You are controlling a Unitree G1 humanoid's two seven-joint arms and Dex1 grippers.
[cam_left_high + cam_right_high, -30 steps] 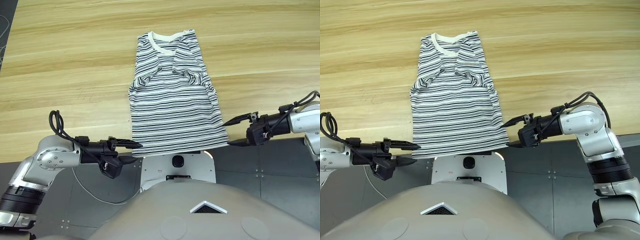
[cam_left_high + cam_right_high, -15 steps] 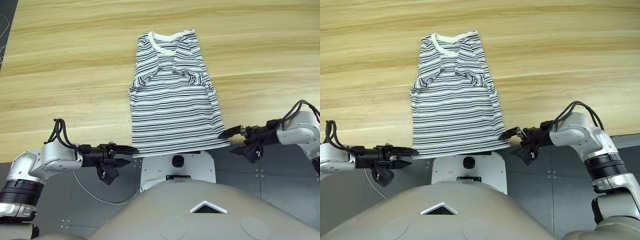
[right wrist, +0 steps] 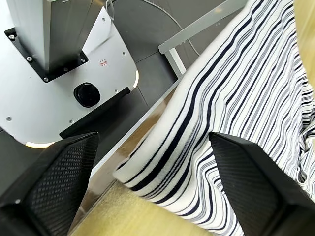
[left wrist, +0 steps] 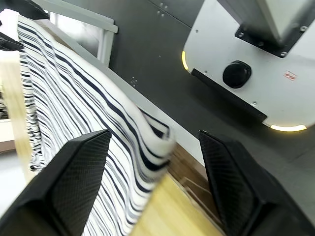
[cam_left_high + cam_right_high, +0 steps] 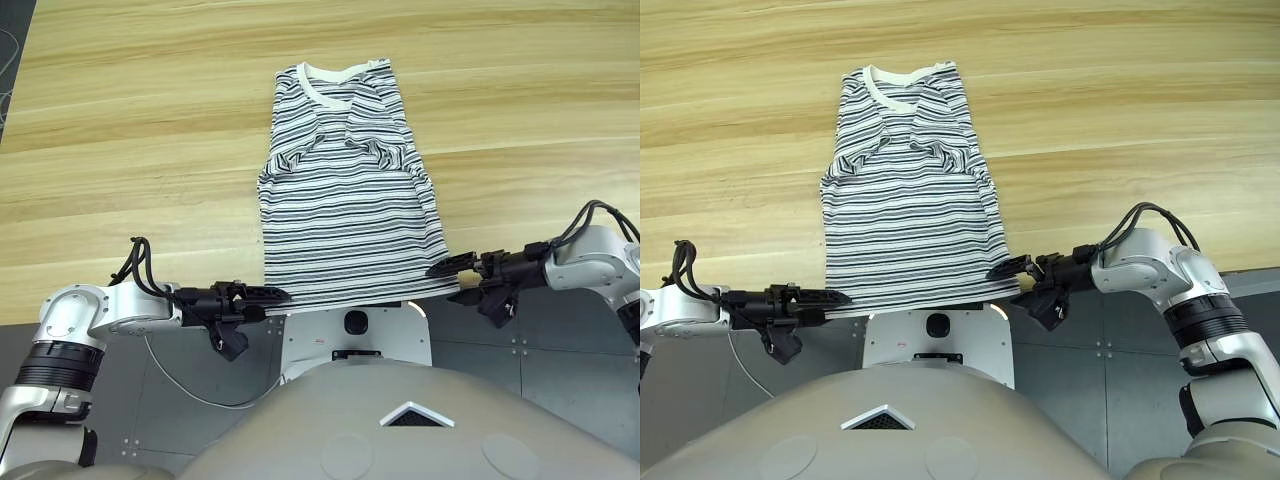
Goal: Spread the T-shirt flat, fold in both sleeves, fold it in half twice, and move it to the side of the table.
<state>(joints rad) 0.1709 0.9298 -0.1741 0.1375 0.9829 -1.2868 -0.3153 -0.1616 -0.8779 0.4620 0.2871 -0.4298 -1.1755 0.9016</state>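
A black-and-white striped T-shirt (image 5: 345,200) lies lengthwise on the wooden table (image 5: 140,150), collar at the far end and both sleeves folded in over the chest. Its hem (image 5: 350,292) reaches the table's near edge. My left gripper (image 5: 266,304) is open at the hem's left corner (image 4: 147,147), one finger above the cloth and one below the table edge. At the hem's right corner (image 3: 162,162) my right gripper (image 5: 450,281) stands open the same way. In each wrist view the corner lies between the mesh-patterned fingers (image 4: 78,182) (image 3: 261,182), with no grip on it.
Bare wood stretches to both sides of the shirt and beyond the collar. The table's near edge (image 5: 120,312) drops to a grey tiled floor (image 5: 520,360), where a white cable (image 5: 190,385) runs below my left arm.
Both grippers have closed in on the hem from the sides, the left going right and the right going left, and turned so that their fingers straddle the hem corners. The shirt has not moved.
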